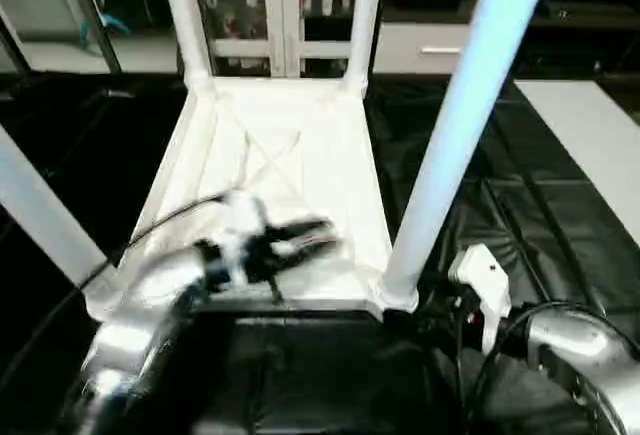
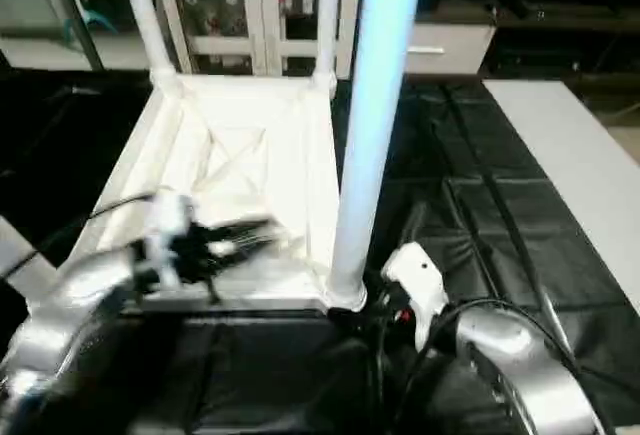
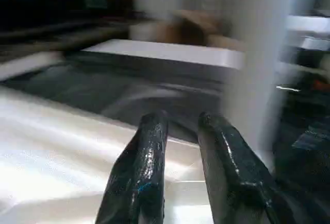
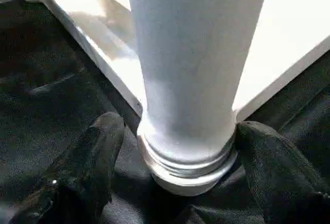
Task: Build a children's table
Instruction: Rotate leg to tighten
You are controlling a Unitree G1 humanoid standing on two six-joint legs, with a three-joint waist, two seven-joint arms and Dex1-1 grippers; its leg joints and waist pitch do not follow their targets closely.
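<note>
A: Tabletop [image 1: 270, 170] lay upside down on black sheeting [image 1: 560, 255], ribs up, four legs [image 1: 470, 105] standing in its corner sockets. Where were the claws?

B: Right claw [image 4: 178, 157] straddled the base of the near right leg [image 4: 191, 69] at its socket [image 4: 185, 170]. Its fingers [image 4: 87, 162] stood wide, one on each side of the collar, and no squeeze on the tube was visible. Left claw [image 3: 180, 147] hung over the near edge of the tabletop, blurred in the head views, its fingers [image 3: 142, 167] a small gap apart with nothing between them.

A: Which step was this, in your judgement?

B: Probably seating the near right leg; all four appeared fitted, so the build looked nearly complete.

A: How should that be done well?

B: The right claw should close low on the leg, near the collar, and push straight along the tube's axis. A sideways load could tip the leg or slide the tabletop. The left claw could press on the rim beside the socket as a brace, staying off the thin ribs.
</note>
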